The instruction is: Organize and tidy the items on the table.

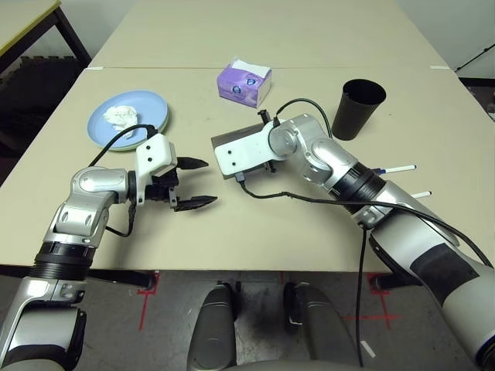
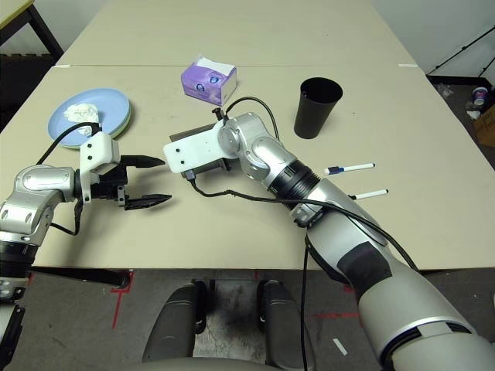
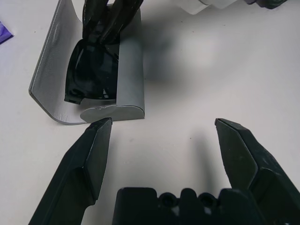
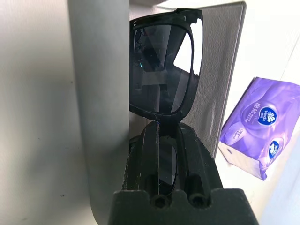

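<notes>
The grey glasses case (image 3: pixel 129 70) lies open on the table (image 1: pixel 309 232), just right of centre. The black sunglasses (image 4: pixel 164 65) rest in it, with my right gripper (image 4: pixel 166 129) shut on them; its white wrist housing (image 1: pixel 244 154) covers the case from above. My left gripper (image 1: pixel 209 182) hovers open a short way left of the case, holding nothing. Far left, a light blue plate (image 1: pixel 128 120) sits on a pale green plate (image 1: pixel 165 120) and carries the crumpled tissue (image 1: pixel 120 114). A black cup (image 1: pixel 358 108) stands upright at the right. Two white pens (image 1: pixel 398 168) (image 1: pixel 421 194) lie near my right forearm.
A purple tissue box (image 1: pixel 244 82) stands behind the case. A second tabletop joins this one along a seam at the back. A yellow-edged table (image 1: pixel 23 23) stands off to the far left. Black cables trail from my right wrist over the table.
</notes>
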